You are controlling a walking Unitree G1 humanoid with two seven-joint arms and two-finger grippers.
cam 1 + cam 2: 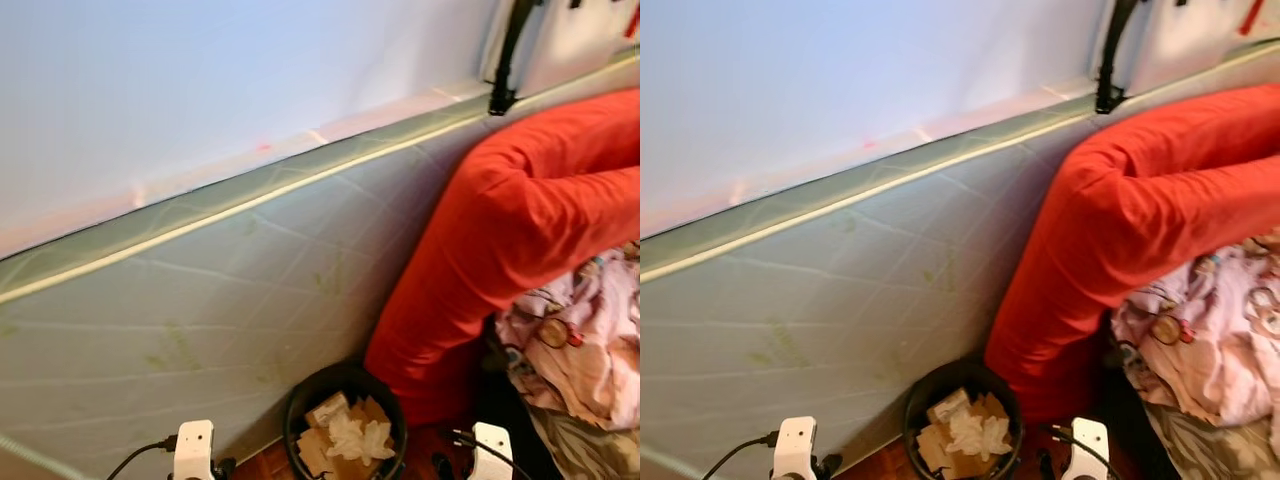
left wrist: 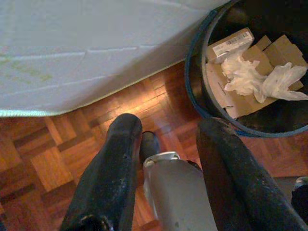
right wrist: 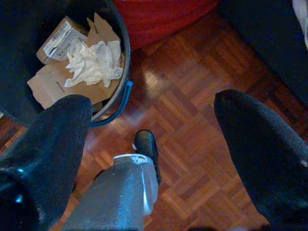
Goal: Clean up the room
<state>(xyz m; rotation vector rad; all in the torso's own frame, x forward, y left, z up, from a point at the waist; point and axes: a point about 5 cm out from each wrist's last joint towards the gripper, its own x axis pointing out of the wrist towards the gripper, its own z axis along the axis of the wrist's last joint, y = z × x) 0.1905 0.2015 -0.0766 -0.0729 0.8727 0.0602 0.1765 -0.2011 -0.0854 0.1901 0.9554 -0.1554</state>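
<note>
Bin (image 1: 345, 425), black, round, sits on parquet (image 3: 202, 130) against the mattress (image 1: 220, 310), beside a red cushion (image 1: 500, 230); I see cardboard, white tissue (image 3: 94, 62), a printed box (image 2: 230, 44), text unreadable. Left gripper (image 2: 168, 159) and right gripper (image 3: 154, 139) both spread, empty.

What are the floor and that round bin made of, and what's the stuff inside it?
Floor: wood parquet, glossy, with small blocks in a basket pattern. Bin: probably dark plastic, with a smooth thin rim. Inside: brown cardboard pieces and crumpled white tissue, perhaps paper.
</note>
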